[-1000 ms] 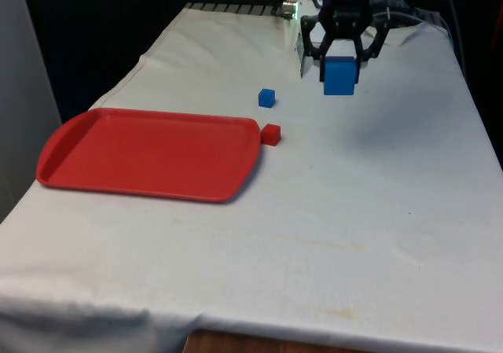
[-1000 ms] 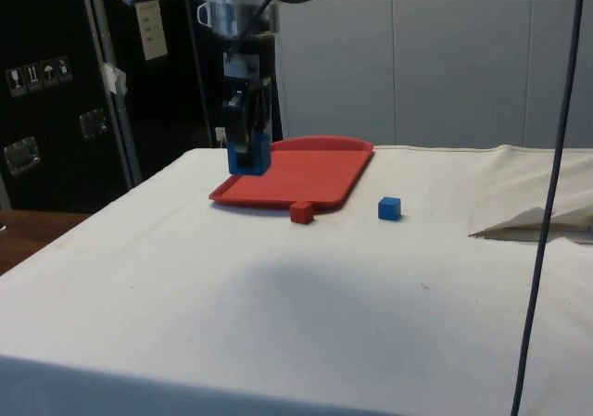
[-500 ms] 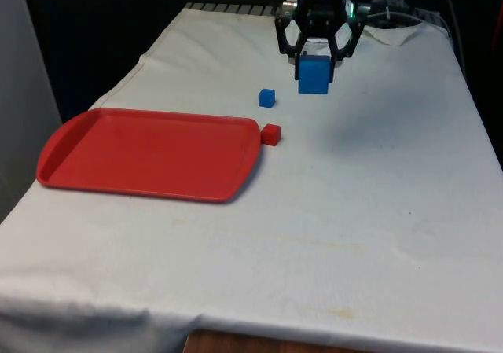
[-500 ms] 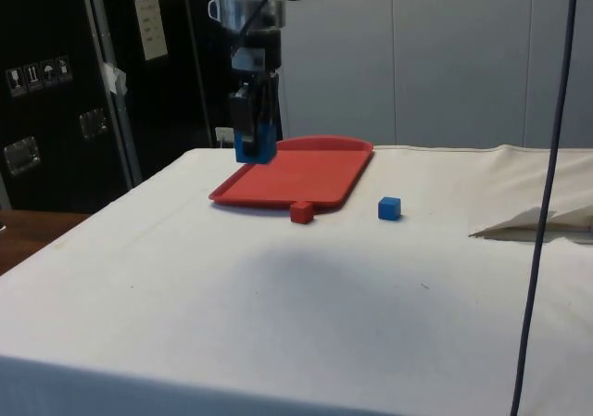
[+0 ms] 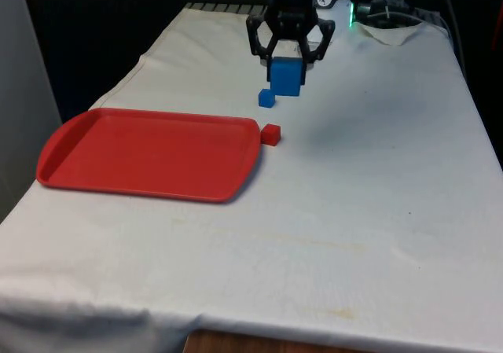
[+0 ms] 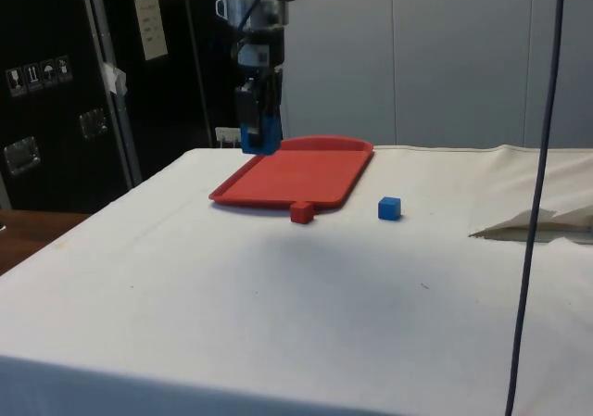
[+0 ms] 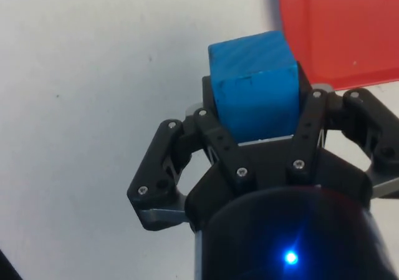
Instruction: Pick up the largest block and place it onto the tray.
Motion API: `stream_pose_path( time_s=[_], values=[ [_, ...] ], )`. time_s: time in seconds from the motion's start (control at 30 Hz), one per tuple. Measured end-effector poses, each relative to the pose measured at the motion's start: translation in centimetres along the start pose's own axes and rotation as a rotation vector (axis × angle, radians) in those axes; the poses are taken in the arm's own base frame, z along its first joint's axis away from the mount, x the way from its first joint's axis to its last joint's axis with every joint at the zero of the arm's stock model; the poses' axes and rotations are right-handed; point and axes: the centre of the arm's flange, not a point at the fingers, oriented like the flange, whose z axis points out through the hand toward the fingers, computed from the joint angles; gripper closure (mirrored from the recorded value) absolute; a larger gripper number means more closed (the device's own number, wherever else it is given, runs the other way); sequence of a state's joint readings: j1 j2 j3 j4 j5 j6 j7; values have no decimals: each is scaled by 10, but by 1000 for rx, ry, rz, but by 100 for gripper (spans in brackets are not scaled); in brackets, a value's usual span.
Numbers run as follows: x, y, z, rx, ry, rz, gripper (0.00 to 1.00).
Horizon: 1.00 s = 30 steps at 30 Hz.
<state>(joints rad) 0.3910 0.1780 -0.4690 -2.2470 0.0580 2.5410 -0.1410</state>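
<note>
While two small blocks (image 5: 267,97) lie tabled, pincer (image 5: 286,60) grips one large block (image 5: 285,76).

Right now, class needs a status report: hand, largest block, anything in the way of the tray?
Hand shut on large blue block, held above the cloth. Red tray bare, block not over it. Small blue block and small red block lie between.

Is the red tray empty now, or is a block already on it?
Empty. The red tray has a bare surface; the large blue block is held in the gripper above the table, not yet over the tray.
</note>
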Motion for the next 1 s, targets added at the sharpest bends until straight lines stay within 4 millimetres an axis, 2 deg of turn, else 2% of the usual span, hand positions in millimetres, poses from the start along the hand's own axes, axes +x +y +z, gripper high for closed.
stream_pose_path(
  time_s=[0.53, 0.63, 1.0],
  values=[
    [9, 52, 19, -35, -17, 25, 100],
    [10, 55, 20, -37, -17, 27, 100],
    [17, 89, 31, -64, -24, 39, 100]
  ],
)
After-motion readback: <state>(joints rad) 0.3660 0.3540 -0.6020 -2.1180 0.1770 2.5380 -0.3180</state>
